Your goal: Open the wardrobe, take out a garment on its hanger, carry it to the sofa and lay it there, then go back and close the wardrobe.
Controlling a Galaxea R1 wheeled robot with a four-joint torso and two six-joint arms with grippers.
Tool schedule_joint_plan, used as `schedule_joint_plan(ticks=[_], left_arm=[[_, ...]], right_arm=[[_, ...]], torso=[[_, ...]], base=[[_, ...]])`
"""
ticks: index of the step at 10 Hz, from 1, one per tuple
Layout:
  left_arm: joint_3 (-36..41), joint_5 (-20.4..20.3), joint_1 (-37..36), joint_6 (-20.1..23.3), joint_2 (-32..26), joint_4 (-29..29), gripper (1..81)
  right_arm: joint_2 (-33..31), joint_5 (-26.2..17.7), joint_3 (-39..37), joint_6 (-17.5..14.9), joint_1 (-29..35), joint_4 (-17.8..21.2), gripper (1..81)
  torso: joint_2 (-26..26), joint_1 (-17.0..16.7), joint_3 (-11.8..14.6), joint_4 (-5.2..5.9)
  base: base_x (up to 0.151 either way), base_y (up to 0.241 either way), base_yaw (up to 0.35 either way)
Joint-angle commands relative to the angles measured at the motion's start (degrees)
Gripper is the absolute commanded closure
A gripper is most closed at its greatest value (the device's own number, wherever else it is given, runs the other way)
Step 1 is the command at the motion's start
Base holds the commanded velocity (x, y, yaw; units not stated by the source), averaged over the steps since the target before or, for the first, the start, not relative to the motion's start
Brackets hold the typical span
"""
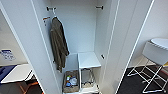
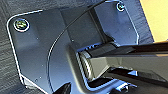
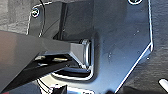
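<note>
Head view: wardrobe (image 1: 82, 30) stands open, both doors swung wide. Olive-brown jacket (image 1: 58, 43) hangs at the left end of the rail. White shelf box (image 1: 88, 60) sits low on the right, basket of small items (image 1: 70, 81) on the wardrobe floor beside it. White stool (image 1: 156, 53) off to the right on dark carpet. Can't tell either hand's state from the wrist views.

No text can be read. A blue-and-white sign (image 1: 7, 54) on the wall left of the open wardrobe (image 1: 82, 37) is too blurred to make out.
</note>
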Motion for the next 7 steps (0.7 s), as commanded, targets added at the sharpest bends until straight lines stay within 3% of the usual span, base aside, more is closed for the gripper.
schedule_joint_plan(ticks=[1, 7], left_arm=[[0.16, 2.13, -1.65, 0.17, 0.35, 0.38, 1.0], [0.17, 1.78, -1.65, 0.08, 0.08, -0.41, 1.0]], right_arm=[[0.42, -3.28, 0.13, -0.18, 1.41, -0.34, 1.0], [0.33, -3.28, 0.13, -0.36, 1.33, -0.43, 1.0]], torso=[[0.00, 0.00, 0.00, 0.00], [0.02, 0.00, 0.00, 0.00]], base=[[0.000, 0.000, 0.111], [0.000, 0.000, 0.034]])
